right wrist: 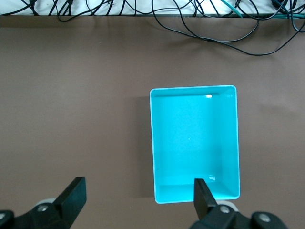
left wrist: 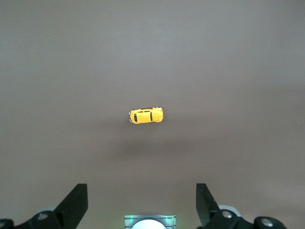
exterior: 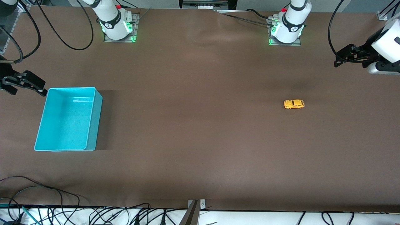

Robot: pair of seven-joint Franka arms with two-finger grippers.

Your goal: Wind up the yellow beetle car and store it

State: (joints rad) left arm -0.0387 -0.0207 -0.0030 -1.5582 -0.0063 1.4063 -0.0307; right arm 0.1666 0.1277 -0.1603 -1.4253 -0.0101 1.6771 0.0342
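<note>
The yellow beetle car stands on the brown table toward the left arm's end, and it also shows in the left wrist view. The turquoise bin is empty and stands toward the right arm's end; it shows in the right wrist view too. My left gripper is open and empty, held high over the table's end, well apart from the car, and its wide-spread fingers frame the left wrist view. My right gripper is open and empty, up beside the bin's corner.
Both arm bases glow green along the table's back edge. Loose black cables and a metal bracket lie along the edge nearest the front camera. Bare brown table spans between the car and the bin.
</note>
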